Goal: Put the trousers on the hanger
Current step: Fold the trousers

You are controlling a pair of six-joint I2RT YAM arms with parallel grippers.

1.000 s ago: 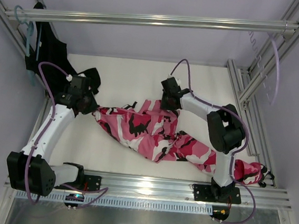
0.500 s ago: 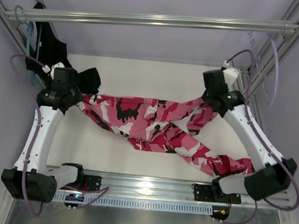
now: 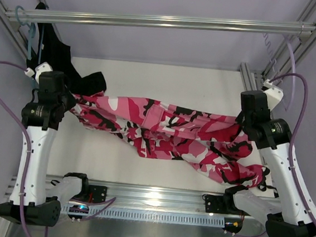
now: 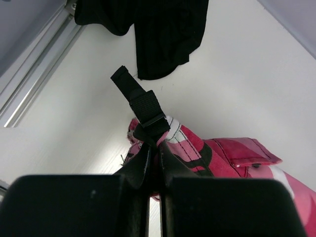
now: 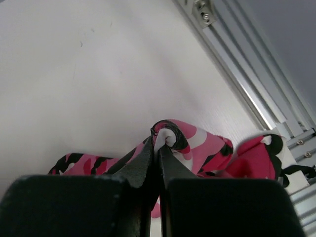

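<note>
Two claws, one garment stretched between them. Far left, the plain black garment [image 3: 55, 52] hangs beside the teal hanger [image 3: 30, 39] at the end of the rail [image 3: 156, 20], out of my way. My left claw [image 4: 154, 144] is clenched on one end of the trousers [image 3: 162, 131], pinching a fold of camouflage cloth just under a black webbing strap [image 4: 140, 101] that sticks up past my fingertips. From there the trousers span the table [image 3: 150, 78] as a raised band, with the loose legs sagging toward the near edge. I judge I hold the ends wide apart so the cloth spreads instead of bunching. My right claw [image 5: 158, 144] is clamped on a rolled fold at the other end. Far right, the pale hanger [image 3: 291, 56] sits up by the frame corner, apart from the trousers, with nothing draped on it yet.
</note>
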